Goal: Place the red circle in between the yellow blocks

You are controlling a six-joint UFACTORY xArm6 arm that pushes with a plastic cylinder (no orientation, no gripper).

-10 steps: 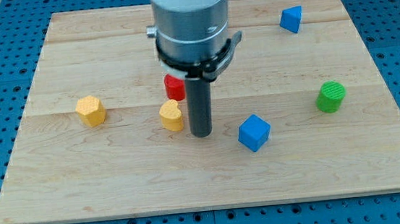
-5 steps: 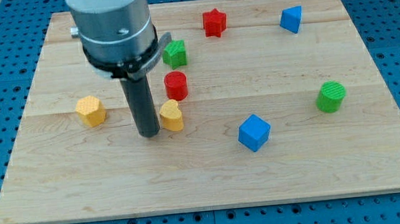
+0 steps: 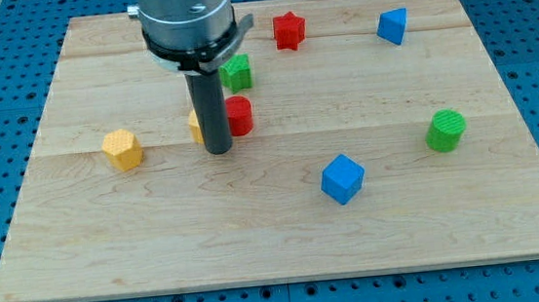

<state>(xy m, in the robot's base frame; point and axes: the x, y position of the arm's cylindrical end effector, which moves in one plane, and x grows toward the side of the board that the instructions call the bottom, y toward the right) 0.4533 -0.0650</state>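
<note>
No fingers on this rig, just my tip (image 3: pixel 218 152), sitting btwn the red circle (image 3: pixel 239 115) and a half-hidden yellow block (image 3: pixel 195 126), prob mid-positioning. Next imo: get round the red's right side & shove it left toward the yellow hexagon (image 3: pixel 123 149).

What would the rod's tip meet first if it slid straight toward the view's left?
Probably the yellow hexagon, which lies roughly in that line. But my tip sits just below the other yellow block, half hidden behind the rod, and might brush it first; depth is unclear.

Bright, even light (soft shadows only), sharp throughout, no glare.
</note>
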